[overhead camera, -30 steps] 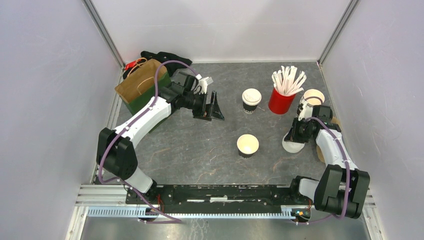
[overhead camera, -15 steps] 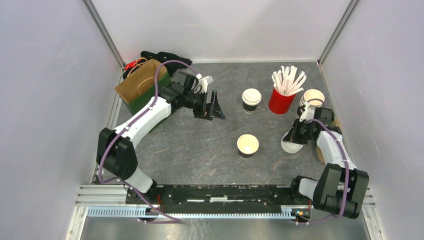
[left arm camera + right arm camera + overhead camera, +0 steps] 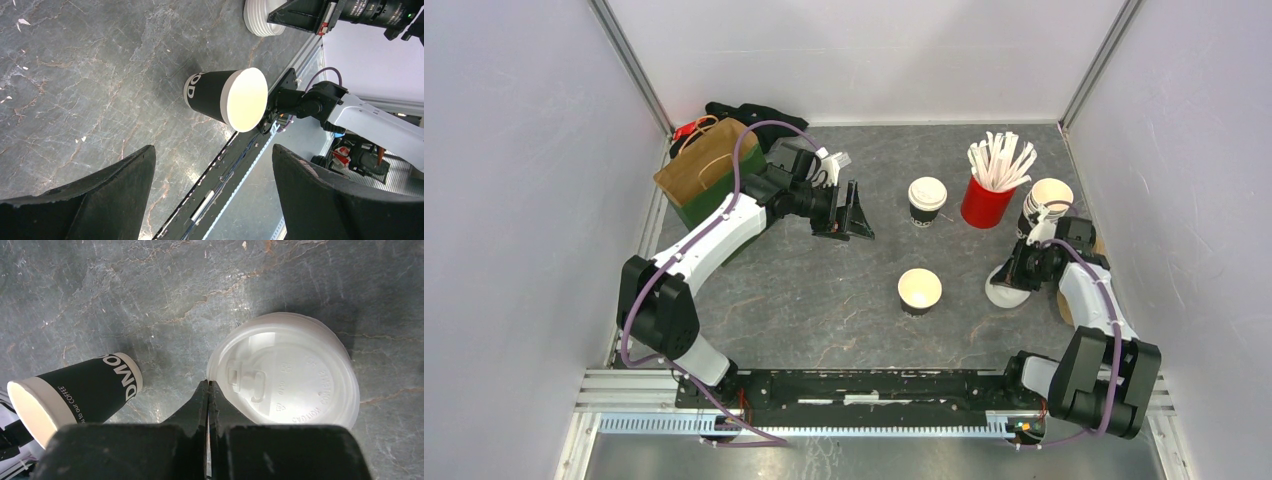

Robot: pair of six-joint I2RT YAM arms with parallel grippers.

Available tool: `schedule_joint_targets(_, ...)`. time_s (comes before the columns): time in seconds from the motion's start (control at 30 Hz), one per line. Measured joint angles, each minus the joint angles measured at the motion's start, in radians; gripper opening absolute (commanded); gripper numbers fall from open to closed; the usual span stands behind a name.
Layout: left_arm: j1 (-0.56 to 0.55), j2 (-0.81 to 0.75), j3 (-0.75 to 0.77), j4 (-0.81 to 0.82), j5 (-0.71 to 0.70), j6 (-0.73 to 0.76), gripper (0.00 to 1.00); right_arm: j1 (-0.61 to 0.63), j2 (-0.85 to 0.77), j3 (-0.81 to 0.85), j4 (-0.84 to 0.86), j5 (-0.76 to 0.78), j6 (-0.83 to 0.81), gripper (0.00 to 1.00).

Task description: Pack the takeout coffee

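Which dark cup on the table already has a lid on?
The back cup, just left of the red holder, is capped; the nearer cup and the stacked cups at right are open.

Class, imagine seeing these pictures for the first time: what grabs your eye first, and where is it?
The red cup bristling with white sticks, far right. Mid-table an open dark cup shows its cream inside, and the right arm's fingers meet, shut, at the rim of a white lid.

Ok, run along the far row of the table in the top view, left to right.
paper bag → left gripper → lidded cup → red holder of stirrers → stack of lidless cups
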Motion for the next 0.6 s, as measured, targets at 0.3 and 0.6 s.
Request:
schedule_joint_targets(0.3,0.0,0.0,0.0,0.0,0.0,0.0,0.92,0.0,-0.05,0.063,-0.084,0.108,0.0,0.0)
schedule_joint_targets(0.6,0.0,0.0,0.0,0.0,0.001,0.0,0.92,0.029,-0.058,0.105,-0.143,0.192,-0.013,0.0)
